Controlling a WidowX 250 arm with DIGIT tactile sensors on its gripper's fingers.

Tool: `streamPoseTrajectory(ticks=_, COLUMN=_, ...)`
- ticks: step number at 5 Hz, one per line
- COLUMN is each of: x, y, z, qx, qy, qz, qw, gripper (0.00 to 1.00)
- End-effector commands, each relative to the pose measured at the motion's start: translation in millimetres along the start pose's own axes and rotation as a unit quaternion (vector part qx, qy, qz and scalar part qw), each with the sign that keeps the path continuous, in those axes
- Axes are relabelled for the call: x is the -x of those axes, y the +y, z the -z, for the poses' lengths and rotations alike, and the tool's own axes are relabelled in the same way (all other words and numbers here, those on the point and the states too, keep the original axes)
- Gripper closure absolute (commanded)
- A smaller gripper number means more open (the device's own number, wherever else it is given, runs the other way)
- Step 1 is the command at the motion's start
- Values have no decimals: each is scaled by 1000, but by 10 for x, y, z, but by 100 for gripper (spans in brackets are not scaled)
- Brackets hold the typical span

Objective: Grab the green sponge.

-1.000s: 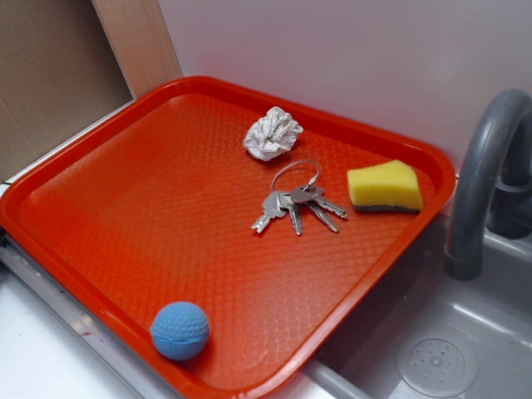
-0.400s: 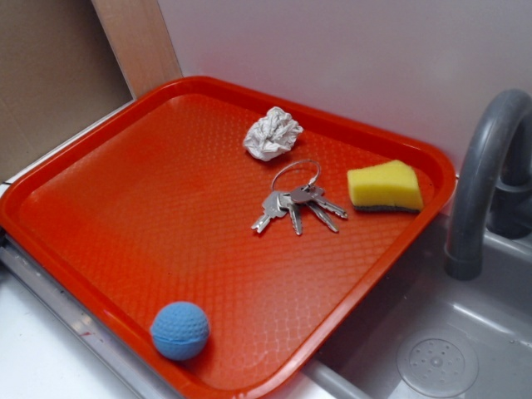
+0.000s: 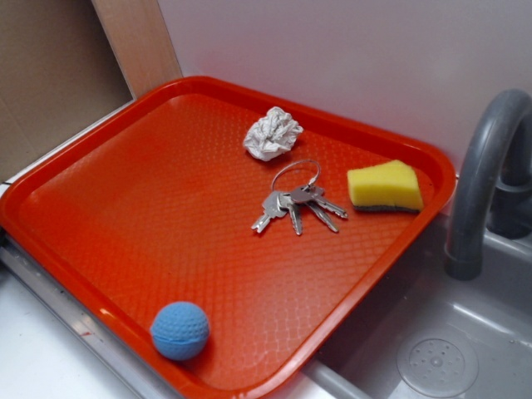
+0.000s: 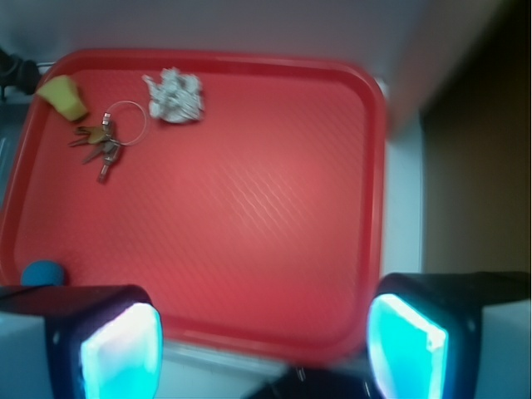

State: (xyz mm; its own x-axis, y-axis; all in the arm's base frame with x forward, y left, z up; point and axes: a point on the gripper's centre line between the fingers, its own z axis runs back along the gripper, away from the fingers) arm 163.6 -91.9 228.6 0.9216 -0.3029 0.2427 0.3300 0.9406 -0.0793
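My gripper (image 4: 264, 349) hangs with jaws spread wide, holding nothing (pads glowing cyan); the green sponge (image 4: 65, 96) sits upper left on the tray (image 4: 249, 216).

Only the wrist view shows the robot: the claw (image 4: 264, 353), two blocky black fingers at seven and five o'clock, each faced with a glossy pad (image 4: 123, 353) glowing bright cyan, edges blurred.
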Motion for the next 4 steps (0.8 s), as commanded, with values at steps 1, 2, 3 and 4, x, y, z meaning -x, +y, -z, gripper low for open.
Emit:
streamPoseTrajectory(ticks=1, x=-632, y=-789, z=130, qx=39, qy=-85, qz=154, qw=984, gripper=0)
streamPoseTrajectory(ticks=2, x=-865, y=-1108, z=345, qx=34, qy=-100, qz=194, qw=975, gripper=0)
streamPoseTrajectory(ticks=3, x=-1103, y=-1435, z=798, qx=28, qy=-80, qz=239, qw=967, gripper=0)
streamPoseTrajectory(ticks=4, x=-1258, y=-1589, z=1187, qx=51, qy=-56, qz=257, qw=963, gripper=0)
